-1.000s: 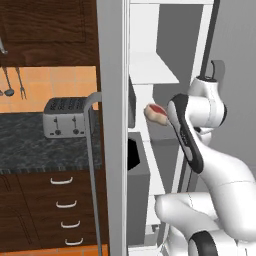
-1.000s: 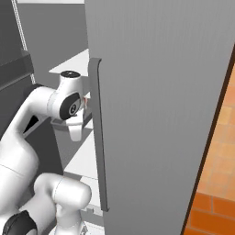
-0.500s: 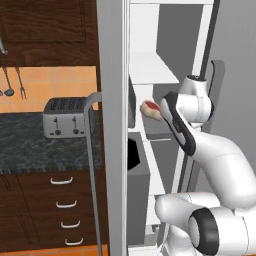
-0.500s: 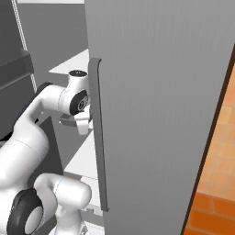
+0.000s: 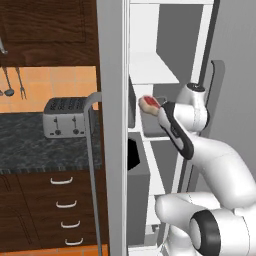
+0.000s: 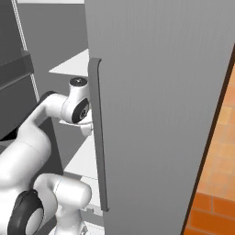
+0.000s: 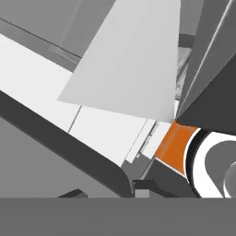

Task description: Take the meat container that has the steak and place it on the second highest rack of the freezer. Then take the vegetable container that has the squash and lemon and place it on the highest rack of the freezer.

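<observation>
Nearly shut, claw (image 5: 156, 106) clamped on container with steak (image 5: 149, 103), inside freezer (image 5: 165, 50) at shelf level.

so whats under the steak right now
The steak sits just above a white freezer shelf, by the arm's wrist. The container and gripper under it are hidden behind the freezer's front edge and the arm, so contact with the shelf can't be judged.

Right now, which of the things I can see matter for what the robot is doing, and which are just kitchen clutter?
Part of the job:
- steak, carried at the arm's end inside the freezer
- white freezer shelves
- freezer door

Just lying about:
- toaster on the dark counter
- utensils hanging on the wall
- cabinet drawers
</observation>
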You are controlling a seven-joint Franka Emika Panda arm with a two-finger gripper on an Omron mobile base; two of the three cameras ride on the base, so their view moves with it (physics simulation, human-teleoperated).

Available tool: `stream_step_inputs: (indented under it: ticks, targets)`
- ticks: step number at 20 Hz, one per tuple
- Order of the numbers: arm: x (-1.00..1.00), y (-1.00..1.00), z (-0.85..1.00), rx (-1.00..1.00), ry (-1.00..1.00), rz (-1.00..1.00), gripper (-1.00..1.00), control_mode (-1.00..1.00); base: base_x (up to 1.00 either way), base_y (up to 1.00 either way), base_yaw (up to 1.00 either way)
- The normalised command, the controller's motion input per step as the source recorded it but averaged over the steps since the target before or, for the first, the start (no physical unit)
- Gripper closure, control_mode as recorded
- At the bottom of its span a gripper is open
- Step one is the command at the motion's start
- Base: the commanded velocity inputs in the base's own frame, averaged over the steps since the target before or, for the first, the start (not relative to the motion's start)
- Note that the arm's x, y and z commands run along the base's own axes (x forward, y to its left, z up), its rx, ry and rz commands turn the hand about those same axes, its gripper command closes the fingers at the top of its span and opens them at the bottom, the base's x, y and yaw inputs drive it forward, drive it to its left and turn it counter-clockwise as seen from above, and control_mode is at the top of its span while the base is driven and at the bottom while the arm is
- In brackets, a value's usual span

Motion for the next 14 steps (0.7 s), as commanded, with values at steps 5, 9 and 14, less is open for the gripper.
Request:
stream_step_inputs:
  ticks: [5, 9, 14]
  targets:
    - [0.48, 0.00, -0.21, 0.00, 0.00, 0.00, 1.00, -1.00, 0.00, 0.00, 0.00]
    - [0.46, 0.04, -0.11, 0.00, 0.00, -0.01, 1.00, -1.00, 0.00, 0.00, 0.00]
    - [0.45, 0.01, -0.17, 0.00, 0.00, -0.03, 1.00, -1.00, 0.00, 0.00, 0.00]
